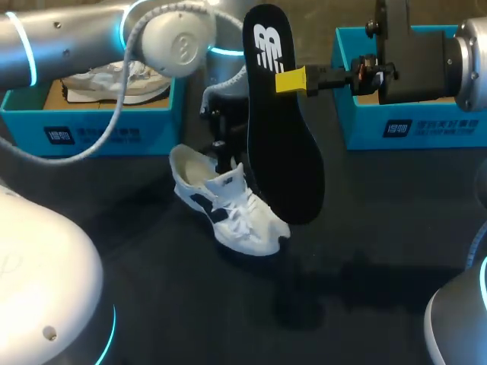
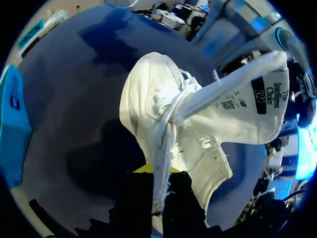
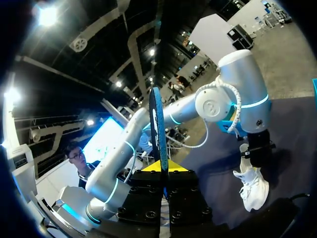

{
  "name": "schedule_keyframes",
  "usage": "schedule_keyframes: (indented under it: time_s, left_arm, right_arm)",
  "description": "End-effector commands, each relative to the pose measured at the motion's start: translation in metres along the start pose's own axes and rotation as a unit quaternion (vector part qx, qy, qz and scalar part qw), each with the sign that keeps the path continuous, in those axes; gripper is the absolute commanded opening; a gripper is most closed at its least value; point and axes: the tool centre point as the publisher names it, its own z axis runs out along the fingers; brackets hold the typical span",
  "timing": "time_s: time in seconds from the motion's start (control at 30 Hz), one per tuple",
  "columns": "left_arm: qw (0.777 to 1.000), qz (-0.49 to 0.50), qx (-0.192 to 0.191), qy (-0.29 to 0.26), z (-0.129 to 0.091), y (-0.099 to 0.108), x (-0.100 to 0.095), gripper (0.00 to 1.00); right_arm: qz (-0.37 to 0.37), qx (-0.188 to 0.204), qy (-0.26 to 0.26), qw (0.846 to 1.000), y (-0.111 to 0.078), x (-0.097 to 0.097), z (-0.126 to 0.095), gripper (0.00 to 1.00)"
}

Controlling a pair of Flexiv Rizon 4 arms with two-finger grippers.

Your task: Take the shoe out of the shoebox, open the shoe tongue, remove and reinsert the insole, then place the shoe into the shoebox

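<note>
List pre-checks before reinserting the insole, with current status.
1. Insole clamped in right end effector: ok.
2. Insole fully out of shoe, hanging in the air: ok.
3. Left end effector gripping shoe: ok.
4. Tongue pulled open: ok.
5. Shoe sole-down on table: ok.
6. Insole toe lined up with shoe opening: cannot tell.

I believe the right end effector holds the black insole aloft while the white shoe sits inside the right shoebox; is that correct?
Not quite: the head view shows the white shoe on the table, outside the right shoebox. The right end effector does hold the black insole aloft.
</note>
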Motion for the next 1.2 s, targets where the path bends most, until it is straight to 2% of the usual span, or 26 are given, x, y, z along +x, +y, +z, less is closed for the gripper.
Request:
schedule_keyframes:
  time_s: [0.03, 0.37, 0.8, 1.2]
  left_arm:
    - [0.975, 0.207, -0.041, 0.07, -0.008, 0.0, -0.003, 0.0]
    - [0.975, 0.207, -0.041, 0.07, -0.008, 0.0, -0.003, 0.0]
    - [0.958, 0.268, -0.086, 0.059, -0.001, -0.011, -0.039, 0.0]
    - [0.947, 0.298, -0.1, 0.065, 0.011, -0.027, -0.076, 0.0]
  right_arm:
    - [0.001, 0.002, 0.0, 1.0, 0.003, -0.001, 0.005, 0.0]
    - [0.001, 0.002, 0.0, 1.0, 0.003, -0.001, 0.005, 0.0]
    - [0.001, 0.002, 0.0, 1.0, 0.003, -0.001, 0.005, 0.0]
    - [0.001, 0.002, 0.0, 1.0, 0.003, -0.001, 0.005, 0.0]
